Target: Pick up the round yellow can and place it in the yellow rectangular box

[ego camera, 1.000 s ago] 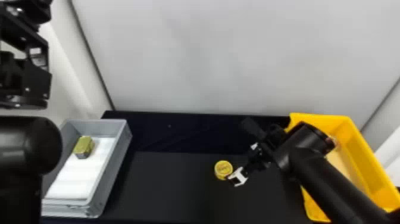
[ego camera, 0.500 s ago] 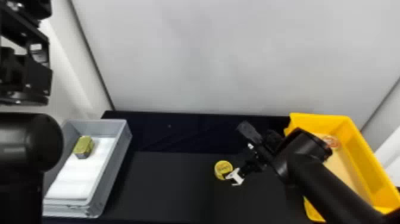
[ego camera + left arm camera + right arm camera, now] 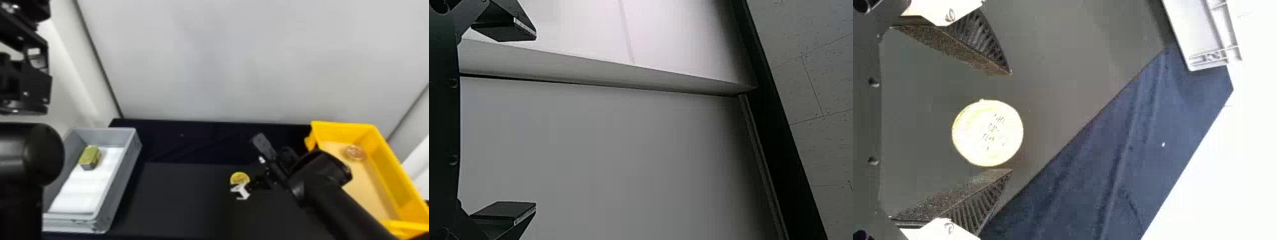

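The round yellow can stands on the black table, its lower edge partly covered by a finger of my right gripper. In the right wrist view, the can is between the spread fingers of my right gripper, much nearer one finger than the other. The yellow rectangular box is at the right, behind and beside the right arm. My left gripper is parked at the head view's left edge; in its wrist view the left gripper is open before a pale panel.
A grey box with a white lining stands at the left, holding a yellow-green rectangular can. A round, reddish, clear-edged item lies inside the yellow box. A light wall rises behind the table.
My right gripper has moved left, bringing one finger over the can's near edge. The can has stayed in place, and the left arm has barely shifted.
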Robot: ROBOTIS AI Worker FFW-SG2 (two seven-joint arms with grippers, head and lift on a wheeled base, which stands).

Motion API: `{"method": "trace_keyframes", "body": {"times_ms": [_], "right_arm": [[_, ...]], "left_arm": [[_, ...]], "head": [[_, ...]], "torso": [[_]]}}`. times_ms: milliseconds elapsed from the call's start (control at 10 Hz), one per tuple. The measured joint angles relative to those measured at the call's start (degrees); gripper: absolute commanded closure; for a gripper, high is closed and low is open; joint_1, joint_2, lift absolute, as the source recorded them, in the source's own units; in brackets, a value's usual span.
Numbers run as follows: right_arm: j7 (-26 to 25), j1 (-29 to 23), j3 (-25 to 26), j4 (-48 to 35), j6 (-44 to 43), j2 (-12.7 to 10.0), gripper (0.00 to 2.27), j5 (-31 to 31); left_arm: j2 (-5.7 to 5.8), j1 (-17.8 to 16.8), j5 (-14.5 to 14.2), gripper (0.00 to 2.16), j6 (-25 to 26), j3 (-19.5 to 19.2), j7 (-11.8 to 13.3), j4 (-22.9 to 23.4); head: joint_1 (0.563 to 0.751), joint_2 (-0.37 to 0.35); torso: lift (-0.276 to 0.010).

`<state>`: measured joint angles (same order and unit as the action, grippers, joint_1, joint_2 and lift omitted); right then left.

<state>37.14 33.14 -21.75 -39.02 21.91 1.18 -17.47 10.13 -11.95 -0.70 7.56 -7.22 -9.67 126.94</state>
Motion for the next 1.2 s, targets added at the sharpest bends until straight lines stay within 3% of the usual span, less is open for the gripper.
{"method": "trace_keyframes", "body": {"times_ms": [1200], "right_arm": [[-4.90,-0.64,1.16,4.92,-3.11,-0.37,0.10,-0.54]], "left_arm": [[-0.02,0.18,-0.01,0.08,-0.34,0.23,0.16,0.24]], "head": [[0.694,0.054]], "torso": [[-0.003]]}}
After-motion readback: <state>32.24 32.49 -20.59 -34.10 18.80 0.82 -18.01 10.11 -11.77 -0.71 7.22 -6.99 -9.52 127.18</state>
